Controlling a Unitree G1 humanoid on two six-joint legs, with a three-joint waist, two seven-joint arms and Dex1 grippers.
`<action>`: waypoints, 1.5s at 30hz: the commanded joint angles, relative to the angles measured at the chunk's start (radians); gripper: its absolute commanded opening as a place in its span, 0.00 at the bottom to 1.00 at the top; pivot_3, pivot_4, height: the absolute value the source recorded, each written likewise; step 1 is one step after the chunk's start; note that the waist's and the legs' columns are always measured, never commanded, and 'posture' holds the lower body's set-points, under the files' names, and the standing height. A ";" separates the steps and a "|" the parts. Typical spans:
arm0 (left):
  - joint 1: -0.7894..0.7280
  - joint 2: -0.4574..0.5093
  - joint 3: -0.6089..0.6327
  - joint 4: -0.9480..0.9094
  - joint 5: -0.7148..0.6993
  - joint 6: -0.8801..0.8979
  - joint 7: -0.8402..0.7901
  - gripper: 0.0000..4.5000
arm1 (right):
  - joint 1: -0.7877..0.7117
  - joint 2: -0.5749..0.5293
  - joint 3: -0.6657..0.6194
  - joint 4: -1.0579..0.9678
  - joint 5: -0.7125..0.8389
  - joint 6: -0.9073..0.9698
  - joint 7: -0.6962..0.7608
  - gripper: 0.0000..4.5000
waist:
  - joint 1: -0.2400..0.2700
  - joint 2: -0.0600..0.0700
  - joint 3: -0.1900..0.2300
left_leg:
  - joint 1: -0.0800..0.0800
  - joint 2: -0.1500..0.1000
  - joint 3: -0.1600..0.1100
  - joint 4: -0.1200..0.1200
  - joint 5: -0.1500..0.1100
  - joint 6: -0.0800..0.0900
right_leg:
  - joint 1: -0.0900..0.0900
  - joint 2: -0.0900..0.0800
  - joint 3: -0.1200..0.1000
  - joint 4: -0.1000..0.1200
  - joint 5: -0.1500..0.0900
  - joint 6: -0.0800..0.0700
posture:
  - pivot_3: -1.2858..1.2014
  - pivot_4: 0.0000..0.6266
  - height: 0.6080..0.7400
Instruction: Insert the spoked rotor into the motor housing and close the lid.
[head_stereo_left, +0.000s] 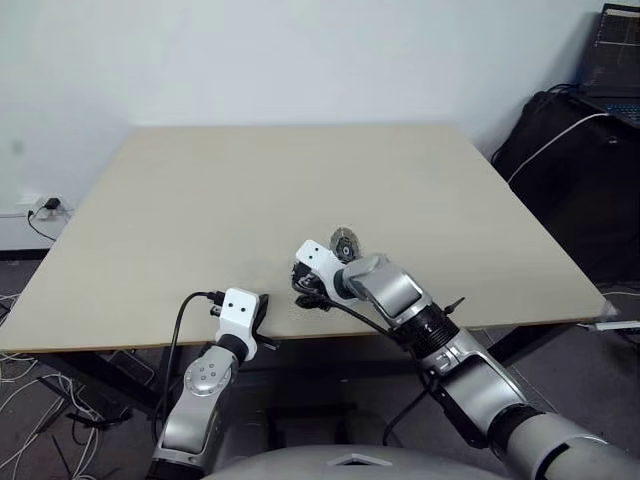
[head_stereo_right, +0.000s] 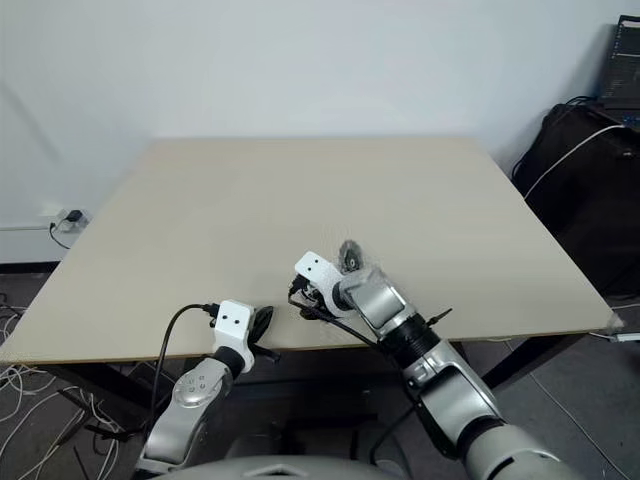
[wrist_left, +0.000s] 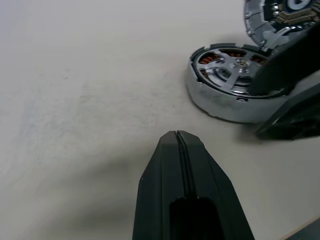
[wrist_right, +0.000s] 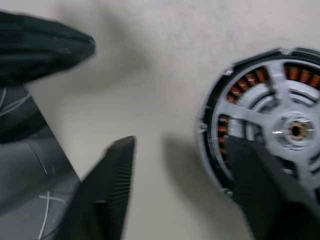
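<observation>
The motor housing (wrist_left: 225, 85) lies flat on the table, copper windings showing around its rim. The spoked rotor (wrist_right: 280, 125) sits inside it, silvery spokes running to a small hub. Just behind the housing the lid (head_stereo_left: 345, 243) stands tilted up, its ribbed face (wrist_left: 280, 15) toward me. My right gripper (wrist_right: 181, 145) is open, pointing down at the table beside the housing; one finger (wrist_right: 265, 195) overlaps the housing's rim and bare table shows between the fingers. My left gripper (wrist_left: 178, 135) is shut and empty, resting near the table's front edge, left of the housing.
The beige table (head_stereo_left: 300, 180) stretches wide behind the parts. A dark bag with a white cable (head_stereo_left: 570, 140) and a laptop (head_stereo_left: 615, 50) sit off its right side. Cables lie on the floor at the left (head_stereo_left: 40, 215).
</observation>
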 joint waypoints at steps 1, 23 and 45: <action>-0.008 -0.001 0.006 -0.028 -0.003 -0.018 0.002 0.00 | -0.023 -0.006 -0.037 -0.050 0.024 -0.033 0.003 0.79 | -0.002 0.001 0.001 | 0.000 0.000 0.000 0.000 0.000 0.000 | 0.000 -0.003 -0.003 0.000 0.001 0.000 | 0.52 0.00 1.00; 0.004 0.015 -0.016 -0.038 0.003 -0.010 -0.025 0.00 | 0.351 0.064 -0.267 -0.514 0.348 -0.612 -0.037 0.79 | 0.020 -0.002 0.007 | -0.004 0.000 -0.001 0.000 -0.001 0.002 | -0.002 -0.023 -0.035 -0.005 -0.001 0.004 | 0.52 0.00 1.00; -0.007 0.019 -0.028 -0.031 0.004 0.003 -0.042 0.00 | 0.317 0.104 -0.533 -0.307 0.123 -0.811 -0.567 0.79 | 0.019 0.001 0.009 | 0.000 0.001 0.004 -0.001 -0.002 0.001 | 0.001 -0.030 -0.048 -0.005 -0.001 0.005 | 0.52 0.00 1.00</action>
